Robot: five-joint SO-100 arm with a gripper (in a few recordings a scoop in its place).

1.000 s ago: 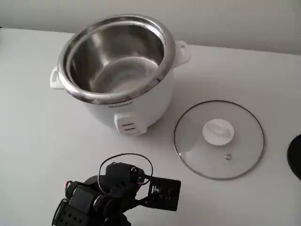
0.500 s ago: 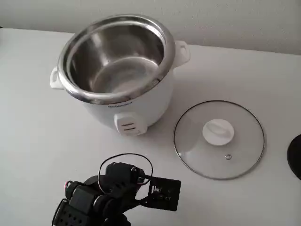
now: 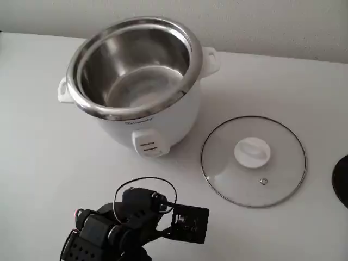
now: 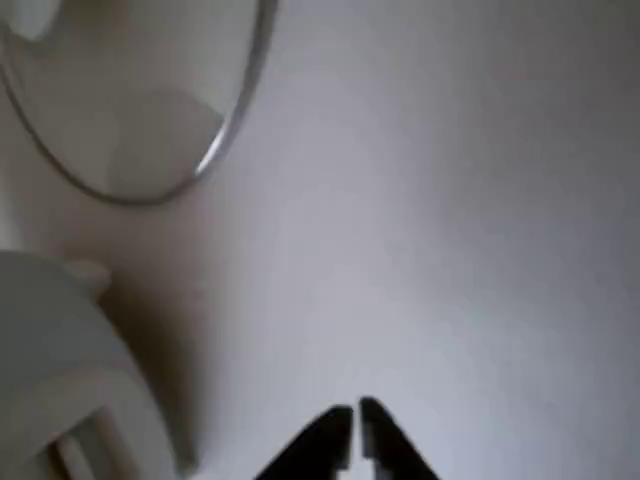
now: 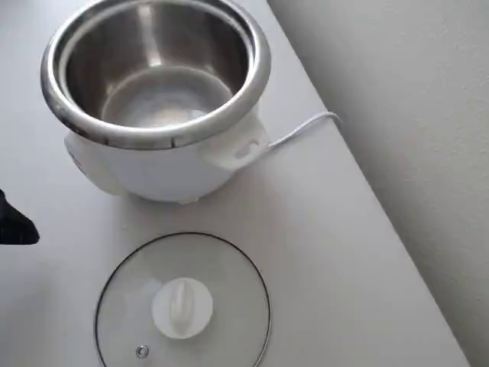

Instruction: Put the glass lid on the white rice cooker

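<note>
The white rice cooker [image 3: 142, 117] stands open at the back left of the table in the fixed view, its steel inner pot [image 5: 153, 76] bare. In front of it the glass lid [image 3: 253, 161] lies flat on the table, white knob [image 5: 181, 306] up. My arm [image 3: 136, 217] shows at the left edge, well short of both. In the wrist view my gripper [image 4: 355, 412] is shut with nothing between its dark fingertips, hanging over bare table. The lid's rim [image 4: 225, 140] shows at the upper left there, and the cooker's side [image 4: 60, 360] at the lower left.
A black round object [image 3: 341, 180] pokes in at the right edge of the fixed view. The cooker's white cord [image 5: 306, 126] runs off the table's far edge toward the wall. Bare white table [image 3: 49, 163] lies around the cooker and lid.
</note>
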